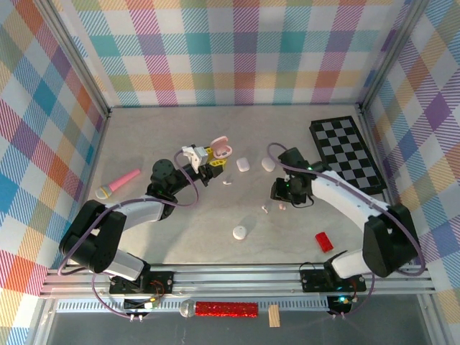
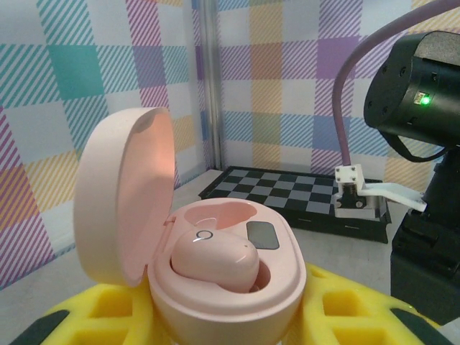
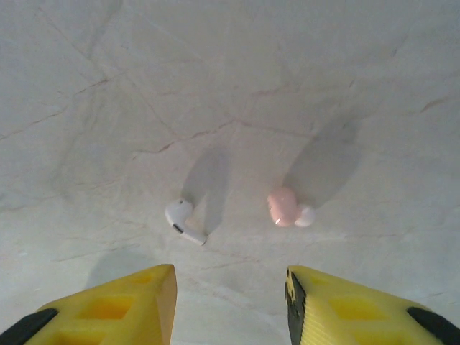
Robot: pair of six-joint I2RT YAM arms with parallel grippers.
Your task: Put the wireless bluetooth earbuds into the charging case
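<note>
L gripper (image 1: 210, 159) is clamped on the pink case (image 2: 223, 287), yellow fingers (image 2: 93, 316) either side of its base, lid (image 2: 122, 194) swung up on the left. One seated pink bud (image 2: 214, 260) sits in the case's front well; the well behind it looks empty

R gripper (image 3: 230, 291) is right of the case and nearer the arm bases, jaws apart, nothing between them, pointing down at the table (image 3: 215, 86). Lying loose under it are a white bud (image 3: 185, 222) and a loose pink bud (image 3: 286, 208), near each other but not touching, both clear of the fingers. In the top view this pair lies near-right of the case, well apart from it

A small white bit (image 1: 227, 182), prob another bud, lies just on the near side of the case. White case (image 1: 242, 164) and second white case (image 1: 268, 164) sit shut right of the pink case; round white case (image 1: 239, 232) is well toward the bases. Red block (image 1: 324, 241) is far near-right of the case, checkerboard (image 1: 348, 154) to its right, past the R arm
</note>
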